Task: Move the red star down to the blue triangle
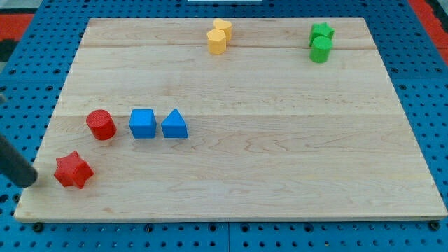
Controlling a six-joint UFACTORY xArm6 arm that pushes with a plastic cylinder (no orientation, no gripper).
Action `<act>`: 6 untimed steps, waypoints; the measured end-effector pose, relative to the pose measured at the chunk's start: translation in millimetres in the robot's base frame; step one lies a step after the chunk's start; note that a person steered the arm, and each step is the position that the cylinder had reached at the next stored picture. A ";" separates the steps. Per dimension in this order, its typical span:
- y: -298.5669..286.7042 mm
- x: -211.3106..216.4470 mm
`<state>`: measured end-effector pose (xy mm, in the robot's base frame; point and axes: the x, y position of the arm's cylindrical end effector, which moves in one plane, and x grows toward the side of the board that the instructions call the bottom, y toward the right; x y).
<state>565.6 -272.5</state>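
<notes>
Since our tip (pixel 33 180) is a bare rod with nothing to clamp, just left of the red star (pixel 73 170) at the worktop's (pixel 280 175) lower left, we judge the star light, rigid and prone to spin; push centrally toward the blue triangle (pixel 174 124).

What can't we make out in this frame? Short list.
- Rod: only its lower stretch shows in the camera view; the rest is cut off by the view's left edge. My tip sits just left of the red star; contact cannot be told.
- Rear yellow block: partly hidden by the front yellow block, shape unclear.
- Green star: lower part hidden by the green cylinder.
</notes>
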 end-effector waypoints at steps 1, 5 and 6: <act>90.6 -11.2; 119.0 -24.5; 148.5 -44.6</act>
